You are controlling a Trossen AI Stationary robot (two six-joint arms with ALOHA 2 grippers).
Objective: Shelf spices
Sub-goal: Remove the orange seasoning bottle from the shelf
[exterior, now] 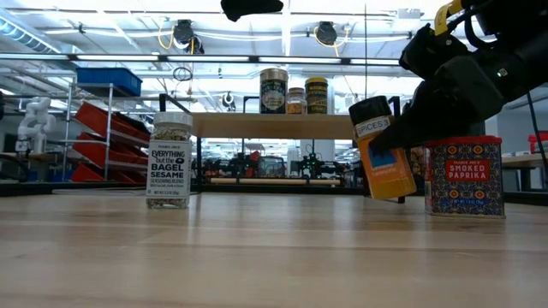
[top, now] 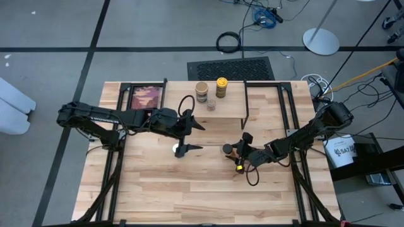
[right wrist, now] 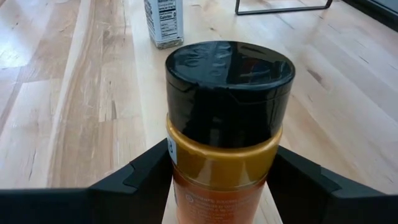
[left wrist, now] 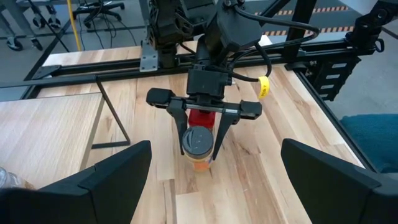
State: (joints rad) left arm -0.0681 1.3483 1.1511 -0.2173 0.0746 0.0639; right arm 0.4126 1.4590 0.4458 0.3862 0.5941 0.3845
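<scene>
- Shelf (exterior: 282, 125) stands at twelve o'clock on the tabletop (top: 151, 195), three jars on it; the six o'clock half lies bare.
- Three spices remain below: white-lidded jar (exterior: 169, 161), orange jar (exterior: 383, 147), red tin (exterior: 463, 175).
- Right end effector (left wrist: 200, 148) pinches the orange jar, tilted, just beside the tin.
- Left end effector (top: 187, 135) hovers mid-table, fingers spread wide.
</scene>
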